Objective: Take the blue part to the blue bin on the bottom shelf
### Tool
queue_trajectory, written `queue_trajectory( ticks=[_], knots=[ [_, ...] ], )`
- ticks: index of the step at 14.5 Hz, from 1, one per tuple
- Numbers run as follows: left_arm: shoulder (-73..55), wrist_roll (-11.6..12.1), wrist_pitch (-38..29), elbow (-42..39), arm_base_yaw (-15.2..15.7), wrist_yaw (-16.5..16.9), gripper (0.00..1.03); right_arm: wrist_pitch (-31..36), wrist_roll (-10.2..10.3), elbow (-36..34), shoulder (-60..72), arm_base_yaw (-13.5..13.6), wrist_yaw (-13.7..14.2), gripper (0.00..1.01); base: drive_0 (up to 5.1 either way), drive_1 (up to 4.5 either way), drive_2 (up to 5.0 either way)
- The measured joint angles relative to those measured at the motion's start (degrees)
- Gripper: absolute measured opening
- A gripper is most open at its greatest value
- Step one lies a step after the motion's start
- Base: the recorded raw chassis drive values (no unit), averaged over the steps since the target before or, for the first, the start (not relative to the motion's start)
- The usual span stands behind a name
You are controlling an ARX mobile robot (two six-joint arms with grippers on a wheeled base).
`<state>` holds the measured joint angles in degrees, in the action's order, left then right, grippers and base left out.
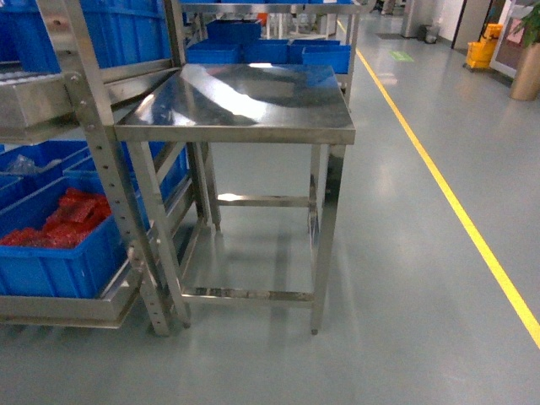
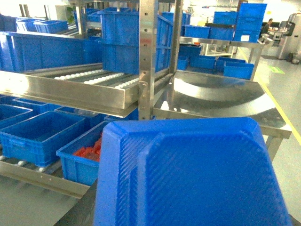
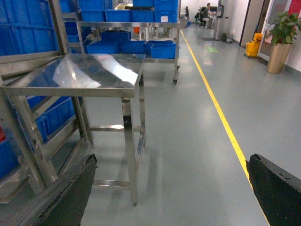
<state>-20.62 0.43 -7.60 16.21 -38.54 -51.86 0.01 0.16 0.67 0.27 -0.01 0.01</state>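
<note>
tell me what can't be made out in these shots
- Left gripper: left wrist view, hidden behind the big blue part filling the foreground.
- Bottom shelf: head view, cut off by the left edge.
- Right gripper: right wrist view, fingers cut off by the bottom edge; holds nothing.

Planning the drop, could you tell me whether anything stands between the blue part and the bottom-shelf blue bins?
Nothing visible blocks the blue part from the bottom shelf. The upper tier's steel lip sits above its bins, and the nearest bin holds red parts.
</note>
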Motion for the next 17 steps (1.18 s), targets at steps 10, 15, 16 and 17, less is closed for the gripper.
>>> queue_trajectory(
  ticks=[10,15,16,17],
  knots=[
    [0.1,0.0,-0.2,0.0,0.1,0.0,0.44,-0.1,0.0,0.0,0.0,0.0,0.0,0.98,0.0,4.33,-4.3],
    [0.1,0.0,-0.2,0.0,0.1,0.0,0.44,-0.2,0.0,0.0,0.0,0.0,0.0,0.98,0.0,4.3,-4.3],
    [-0.1,0.0,0.2,0.0,0.0,0.0,0.44,-0.4,0.0,0.0,0.0,0.0,0.0,0.98,0.0,4.3,-4.3],
    [-0.4,0.0,0.2,0.0,0.0,0.2,0.44,0.0,0.0,0.0,0.0,0.0,0.0,0.98,0.0,4.3,-4.3]
  ],
)
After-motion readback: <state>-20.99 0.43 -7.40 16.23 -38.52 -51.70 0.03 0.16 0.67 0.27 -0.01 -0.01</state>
